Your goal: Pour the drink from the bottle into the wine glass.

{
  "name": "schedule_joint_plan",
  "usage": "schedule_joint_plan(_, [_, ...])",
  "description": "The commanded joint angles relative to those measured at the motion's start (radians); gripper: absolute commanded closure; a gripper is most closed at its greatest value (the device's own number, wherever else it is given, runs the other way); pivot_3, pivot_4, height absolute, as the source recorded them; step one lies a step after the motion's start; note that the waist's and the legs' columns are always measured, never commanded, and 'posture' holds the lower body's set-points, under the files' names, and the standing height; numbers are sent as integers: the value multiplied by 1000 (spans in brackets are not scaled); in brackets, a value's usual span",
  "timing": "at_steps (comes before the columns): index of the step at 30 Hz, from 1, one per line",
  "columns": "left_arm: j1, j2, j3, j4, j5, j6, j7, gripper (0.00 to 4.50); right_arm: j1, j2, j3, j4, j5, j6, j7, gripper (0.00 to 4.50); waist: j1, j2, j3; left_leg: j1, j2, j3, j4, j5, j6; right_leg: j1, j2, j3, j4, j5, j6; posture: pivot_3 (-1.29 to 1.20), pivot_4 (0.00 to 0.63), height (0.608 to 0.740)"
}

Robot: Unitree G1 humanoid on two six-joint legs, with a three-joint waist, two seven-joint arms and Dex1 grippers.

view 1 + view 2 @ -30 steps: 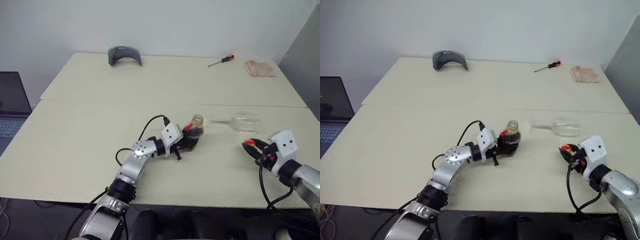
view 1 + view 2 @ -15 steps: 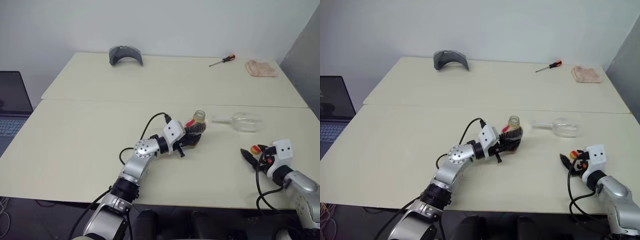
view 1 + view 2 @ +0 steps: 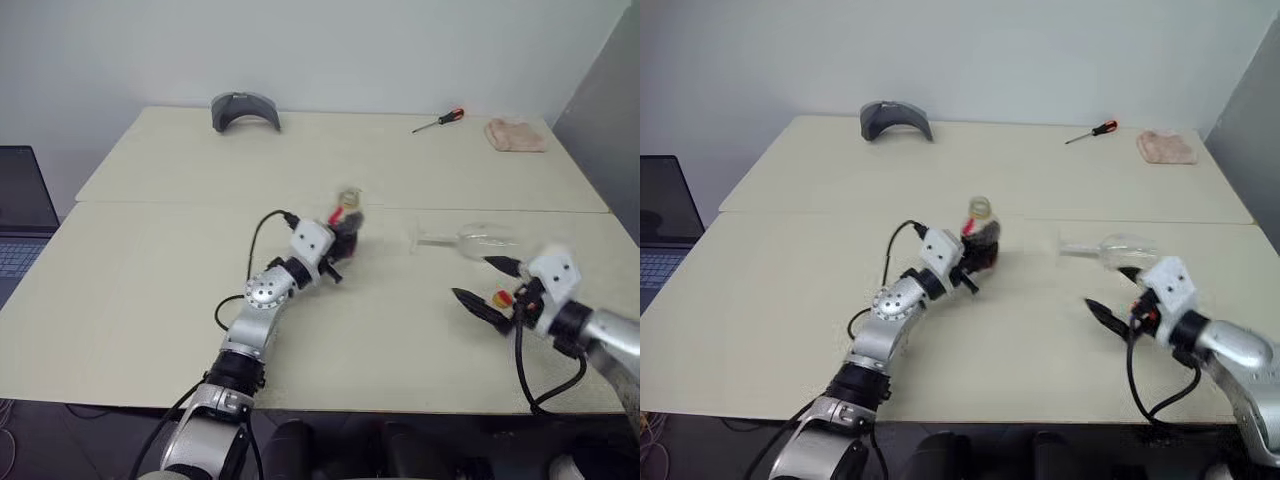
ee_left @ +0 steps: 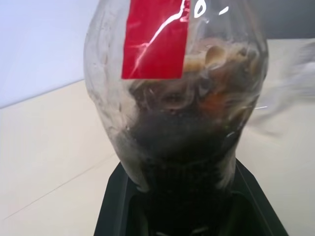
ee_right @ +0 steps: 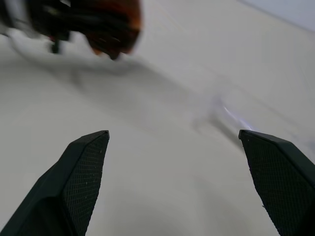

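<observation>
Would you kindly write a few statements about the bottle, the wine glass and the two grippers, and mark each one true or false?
1. The left gripper is shut on the bottle. True.
2. The wine glass stands upright on the table. False: it lies on its side.
3. The right gripper is open. True.
4. The right gripper holds the wine glass. False: its fingers are spread beside the glass and hold nothing.
5. A screwdriver lies at the far side of the table. True.

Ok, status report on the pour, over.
Left hand shut on the bottle, upright, uncapped. Right hand open, empty, beside the wine glass, which lies on its side on the table. Nothing poured.
</observation>
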Motion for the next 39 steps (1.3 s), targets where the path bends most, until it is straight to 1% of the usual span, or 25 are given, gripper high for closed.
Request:
schedule_joint_plan(1, [-48,20,91,57,-3,-51,109,3636,-171,59,125,-38,35,56,1,0,1,0,0,0,0,1,0,0,0,-1,0,0,0,0,0,0,150,740])
schedule_joint_plan(4, [-83,53,158,157,-11,-82,175,3636,-296,148,265,45,-34,42,2,0,3,-1,1,-1,-1,0,0,0,0,-1,-1,0,0,0,0,0,150,740])
schedule_joint_plan(6, [-103,65,179,207,-13,-100,195,3636,-332,177,313,82,-70,27,7,0,9,-2,1,-1,-1,0,0,0,0,-1,-1,0,0,0,0,0,150,740])
schedule_joint_plan(11, [-185,101,241,386,-25,-147,244,3637,-439,295,423,189,-151,-15,4,0,12,-2,1,-2,-2,1,2,0,0,-1,-4,-1,0,1,0,0,150,740])
schedule_joint_plan(14, [-219,103,248,463,-22,-182,244,3639,-470,333,446,226,-178,-34,18,0,14,-2,1,-2,-2,1,2,0,0,-1,-4,-1,0,1,0,0,150,740])
schedule_joint_plan(20, [-257,89,257,575,-27,-227,253,3654,-487,360,454,244,-204,-44,45,0,12,-2,1,-2,-3,1,2,0,0,-2,-5,-1,0,1,0,0,150,740])
schedule_joint_plan(25, [-260,81,259,622,-33,-241,261,3654,-482,361,446,229,-213,-30,63,0,11,-2,1,-2,-2,1,2,0,0,-2,-5,-1,1,1,0,0,150,740])
schedule_joint_plan(30, [-249,75,270,630,-51,-248,256,3654,-481,364,442,215,-210,-17,65,0,10,-2,1,-1,-2,1,2,0,0,-2,-5,-1,1,1,0,0,150,740])
schedule_joint_plan(31, [-246,74,271,625,-54,-250,249,2933,-483,367,441,214,-209,-15,64,0,10,-2,0,-1,-2,1,2,0,0,-2,-5,-1,1,1,0,0,150,740])
schedule_joint_plan(32, [-242,72,272,619,-57,-251,244,2652,-485,370,440,213,-208,-13,64,0,10,-2,0,-1,-2,1,2,0,0,-2,-5,-1,1,1,0,0,150,740])
schedule_joint_plan(36, [-228,65,270,585,-62,-252,235,1273,-487,375,439,210,-207,-11,68,0,9,-2,0,-1,-2,1,2,0,0,-2,-5,-1,1,1,0,0,150,740])
schedule_joint_plan(39, [-217,61,270,558,-64,-248,225,321,-489,377,437,210,-206,-11,71,0,8,-2,0,-1,-2,1,2,0,0,-2,-5,-1,1,1,0,0,150,740])
